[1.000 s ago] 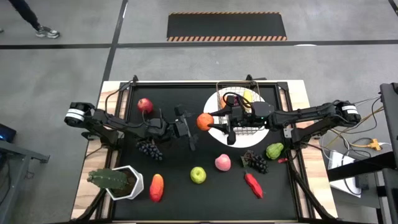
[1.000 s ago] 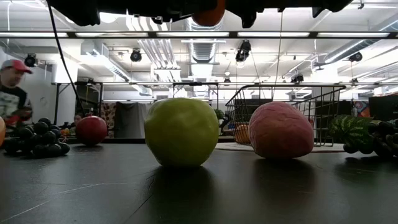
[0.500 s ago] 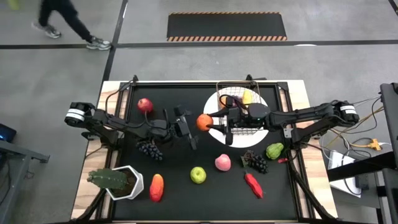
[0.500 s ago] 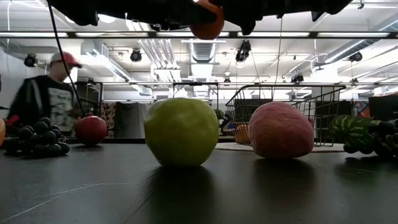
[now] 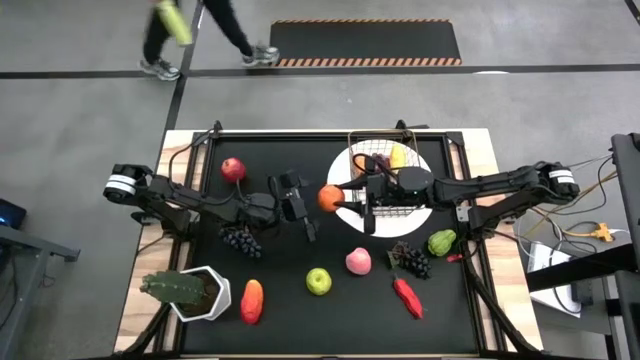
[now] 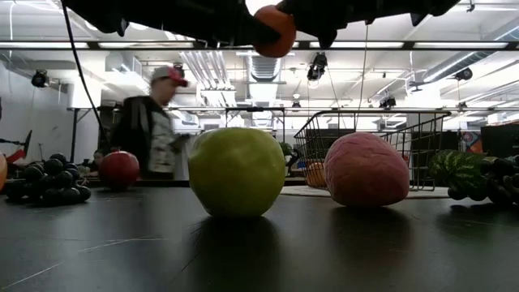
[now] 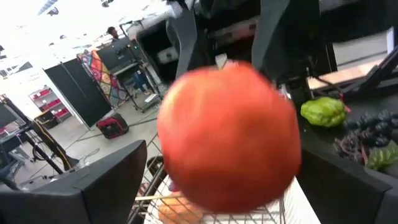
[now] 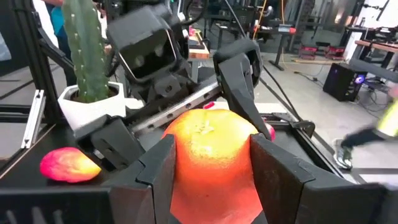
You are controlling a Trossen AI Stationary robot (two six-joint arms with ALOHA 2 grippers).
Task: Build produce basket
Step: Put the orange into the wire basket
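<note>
Right wrist view: round, dimpled orange [image 8: 210,155] clamped in right claw [image 8: 211,163]; left claw [image 5: 300,208] apart nearby.

A: What is crowding the middle of the mat?
B: The two grippers are meeting over an orange [image 5: 329,197], just at 9 o'clock of the basket [image 5: 388,185], so that gap is blocked.
A: And the near side?
B: The green apple [image 5: 318,281], peach [image 5: 358,261] and grapes [image 5: 411,259] are sitting in a row at 6 o'clock, with bare mat lying between them and the arms.
</note>
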